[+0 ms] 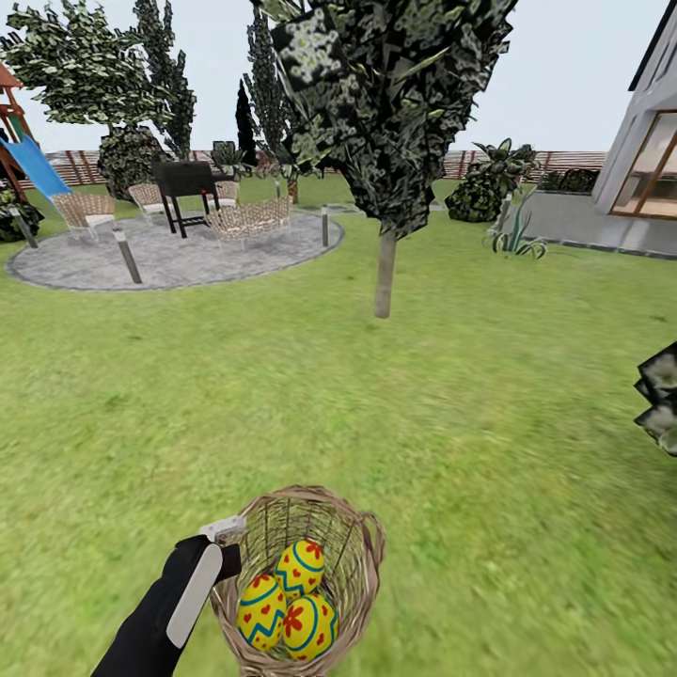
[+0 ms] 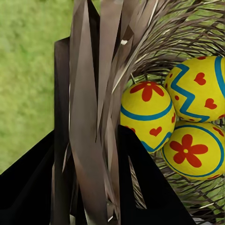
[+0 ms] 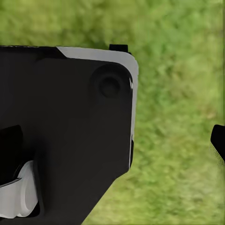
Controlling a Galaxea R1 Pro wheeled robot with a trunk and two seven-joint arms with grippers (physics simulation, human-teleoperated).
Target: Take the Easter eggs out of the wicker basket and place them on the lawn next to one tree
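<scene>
My left claw (image 1: 226,541) sits at the rim of the basket (image 1: 362,550), on its left side as my head camera sees it. From my left wrist, one dark finger (image 2: 145,187) lies inside the wicker wall and the other (image 2: 61,140) outside it, so the jaws straddle the weave (image 2: 89,117); they are parted, and they hold the rim. My right claw: its wrist camera shows dark housing (image 3: 65,136) over grass (image 3: 178,117) and one dark tip (image 3: 218,140) at the edge; open or closed, I cannot tell.

All three eggs (image 1: 301,567) (image 1: 261,611) (image 1: 310,627) lie together in the bottom of the basket, touching one another. They are yellow with red flowers or hearts and blue bands. The nearest egg (image 2: 147,115) lies just beside my inner finger.

The basket hangs from my left claw above the lawn (image 1: 470,395). A tree (image 1: 384,273) with a pale trunk stands well beyond it. Farther left lie a gravel patio (image 1: 179,259) with wicker chairs (image 1: 85,212) and a dark table (image 1: 186,188). A house (image 1: 639,160) stands at right.
</scene>
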